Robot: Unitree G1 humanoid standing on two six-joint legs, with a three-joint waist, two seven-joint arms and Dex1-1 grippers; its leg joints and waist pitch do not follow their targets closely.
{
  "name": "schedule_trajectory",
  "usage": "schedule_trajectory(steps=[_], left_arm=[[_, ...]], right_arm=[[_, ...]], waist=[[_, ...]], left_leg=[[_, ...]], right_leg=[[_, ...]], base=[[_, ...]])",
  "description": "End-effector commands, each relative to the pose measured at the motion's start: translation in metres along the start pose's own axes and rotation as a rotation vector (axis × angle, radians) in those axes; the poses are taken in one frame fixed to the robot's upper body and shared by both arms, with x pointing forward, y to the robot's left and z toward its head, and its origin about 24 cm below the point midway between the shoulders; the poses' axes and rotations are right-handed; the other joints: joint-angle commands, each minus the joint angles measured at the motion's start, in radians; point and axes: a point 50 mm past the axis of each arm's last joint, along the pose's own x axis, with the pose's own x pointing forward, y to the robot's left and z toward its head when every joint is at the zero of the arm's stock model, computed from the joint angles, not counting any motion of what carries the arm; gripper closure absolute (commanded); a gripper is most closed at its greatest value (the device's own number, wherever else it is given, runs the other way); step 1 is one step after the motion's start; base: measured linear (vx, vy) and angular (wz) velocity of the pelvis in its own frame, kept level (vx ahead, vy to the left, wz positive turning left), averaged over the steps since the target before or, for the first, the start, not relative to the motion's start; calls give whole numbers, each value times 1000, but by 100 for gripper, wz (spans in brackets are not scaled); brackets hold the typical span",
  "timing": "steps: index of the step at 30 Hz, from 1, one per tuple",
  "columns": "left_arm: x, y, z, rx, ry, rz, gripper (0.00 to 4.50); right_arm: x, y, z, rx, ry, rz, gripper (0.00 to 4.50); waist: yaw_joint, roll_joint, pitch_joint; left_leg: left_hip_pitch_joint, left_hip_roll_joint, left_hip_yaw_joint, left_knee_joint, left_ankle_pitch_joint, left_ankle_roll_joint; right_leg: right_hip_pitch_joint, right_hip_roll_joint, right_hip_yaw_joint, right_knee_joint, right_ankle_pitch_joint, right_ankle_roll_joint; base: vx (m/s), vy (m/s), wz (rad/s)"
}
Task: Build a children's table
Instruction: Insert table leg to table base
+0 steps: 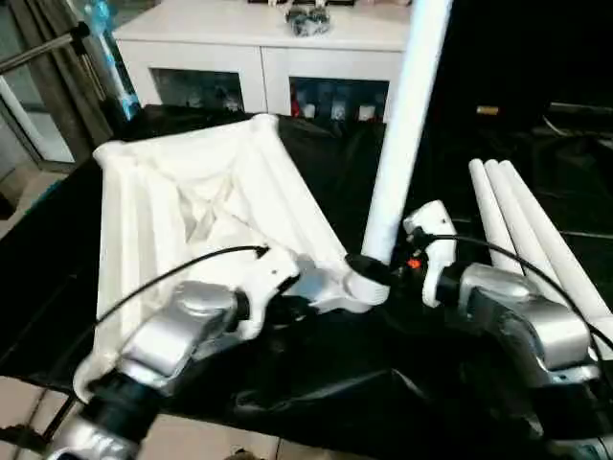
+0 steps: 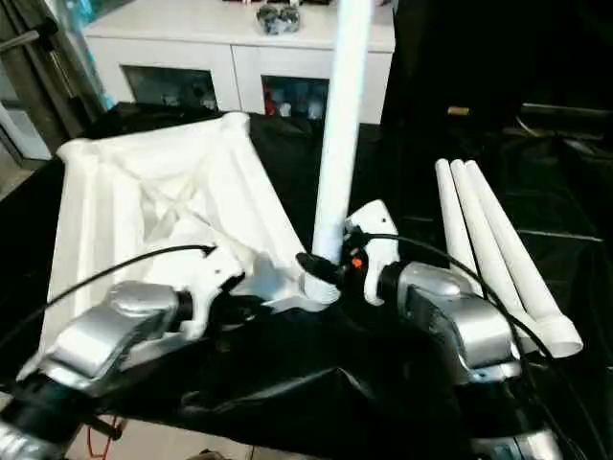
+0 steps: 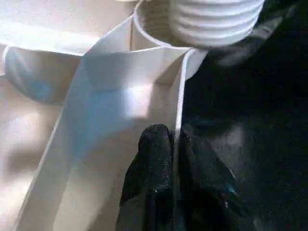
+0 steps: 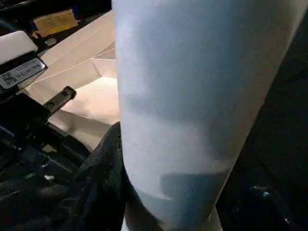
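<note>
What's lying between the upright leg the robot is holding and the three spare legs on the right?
In the left eye view, the right end effector and its silver forearm fill that stretch between the upright leg and spare legs, over black cloth.

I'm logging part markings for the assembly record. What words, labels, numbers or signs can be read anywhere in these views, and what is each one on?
No text can be read in full.
White sticker on the black gripper housing in the right wrist view: a square code and lines of small print, too small to read.
Yellowish label on the dark surface behind: too blurred to read.
White plastic ribbed tabletop and white tapered tube legs: no markings visible.
</note>
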Motion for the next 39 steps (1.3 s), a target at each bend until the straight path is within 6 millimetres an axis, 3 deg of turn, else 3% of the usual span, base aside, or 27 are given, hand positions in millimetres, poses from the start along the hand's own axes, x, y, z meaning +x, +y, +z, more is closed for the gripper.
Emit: schedule_trajectory(steps=[1,17,33,39], left_arm=[[6,-4,-4,-15,23,-12,447],[8,-6,-1,-15,1,-29,450],[7,-3,0,-17,3,-27,450],[8,-3,1,-13,5,-31,450]], right_arm=[[4,-2,2,-24,-5,3,260],[25,-11,-5,-48,35,6,260],[11,-15,-6,-41,55,43,260],[9,-17,-7,-46,85,37,260]], waist=[[2,-19,-63],[-1,-25,-64],[-1,-22,-64],[-1,-19,-62]], left_leg=[[3,54,-21,-66,-94,75],[3,56,-21,-67,-95,82],[3,56,-22,-68,-104,88],[5,56,-21,-69,-129,79]], right_leg=[[48,-99,67,-92,-215,-142],[48,-101,65,-88,-203,-153],[50,-99,64,-90,-199,-154],[47,-100,64,-97,-243,-149]], base=[[0,0,0],[0,0,0],[0,0,0],[0,0,0]])
